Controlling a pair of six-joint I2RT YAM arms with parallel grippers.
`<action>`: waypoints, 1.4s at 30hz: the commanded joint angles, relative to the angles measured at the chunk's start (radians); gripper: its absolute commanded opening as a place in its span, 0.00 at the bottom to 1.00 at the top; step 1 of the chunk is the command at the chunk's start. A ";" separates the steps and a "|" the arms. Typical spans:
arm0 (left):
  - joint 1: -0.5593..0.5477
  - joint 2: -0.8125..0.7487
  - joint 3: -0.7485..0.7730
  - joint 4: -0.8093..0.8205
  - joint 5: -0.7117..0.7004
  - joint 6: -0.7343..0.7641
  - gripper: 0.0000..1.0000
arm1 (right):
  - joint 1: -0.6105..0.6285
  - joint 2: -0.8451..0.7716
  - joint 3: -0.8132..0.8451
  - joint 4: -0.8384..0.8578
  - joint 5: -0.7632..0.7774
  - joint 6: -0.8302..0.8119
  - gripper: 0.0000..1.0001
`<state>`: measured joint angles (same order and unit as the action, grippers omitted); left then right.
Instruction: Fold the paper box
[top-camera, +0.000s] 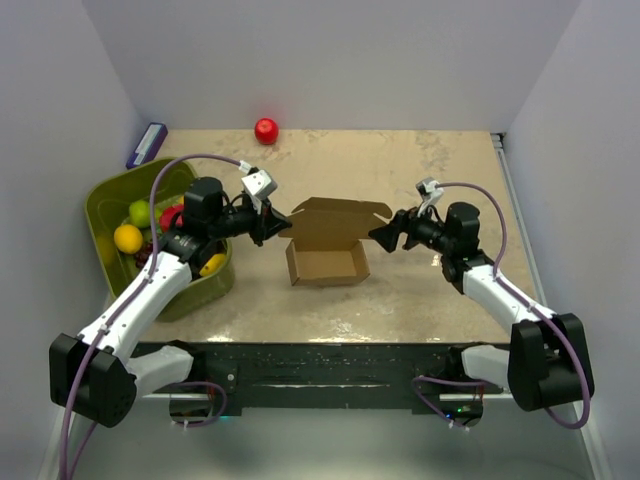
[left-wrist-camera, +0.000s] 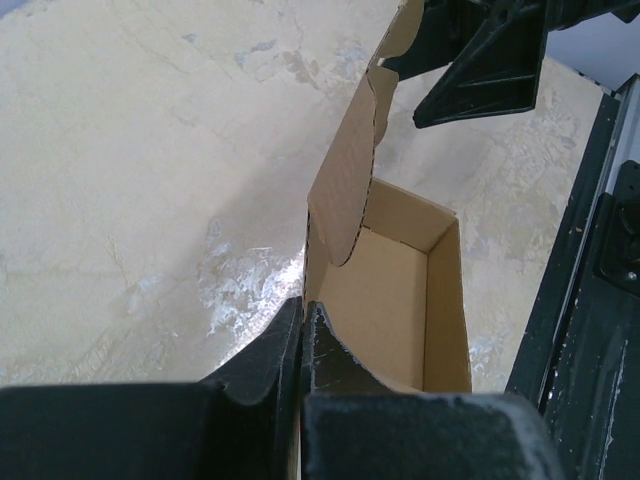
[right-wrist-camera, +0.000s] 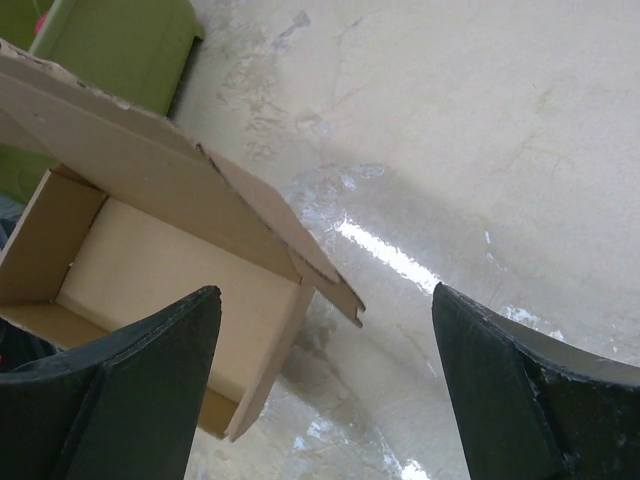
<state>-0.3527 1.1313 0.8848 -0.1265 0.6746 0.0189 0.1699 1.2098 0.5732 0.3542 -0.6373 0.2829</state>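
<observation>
The paper box (top-camera: 325, 262) is a small brown carton in the middle of the table, its tray open and its lid (top-camera: 335, 222) standing up at the back. My left gripper (top-camera: 285, 225) is at the box's left end, shut on the raised lid's left edge, which runs in between its fingertips (left-wrist-camera: 302, 305). My right gripper (top-camera: 380, 235) hovers at the box's right end, open wide and holding nothing. In the right wrist view the lid's side tab (right-wrist-camera: 335, 290) hangs between the spread fingers without touching them. The tray's inside (right-wrist-camera: 170, 270) is bare.
An olive-green bin (top-camera: 110, 205) with fruit stands at the left, close behind my left arm. A red ball (top-camera: 266, 130) lies by the back wall and a purple-and-white object (top-camera: 147, 145) in the back left corner. The dark rail (left-wrist-camera: 580, 300) marks the table's near edge.
</observation>
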 joint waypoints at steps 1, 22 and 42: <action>0.012 -0.019 -0.006 0.053 0.060 -0.011 0.00 | -0.001 -0.026 -0.009 0.088 0.002 -0.043 0.88; 0.014 0.024 -0.006 0.074 0.049 -0.039 0.00 | 0.066 -0.059 -0.015 0.057 0.007 -0.073 0.03; -0.193 0.082 -0.010 0.154 -0.572 -0.059 0.00 | 0.453 -0.127 -0.102 0.183 0.881 -0.073 0.00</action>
<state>-0.4984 1.1893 0.8680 -0.0284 0.2661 -0.0154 0.5667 1.0748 0.4648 0.3981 0.0513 0.2092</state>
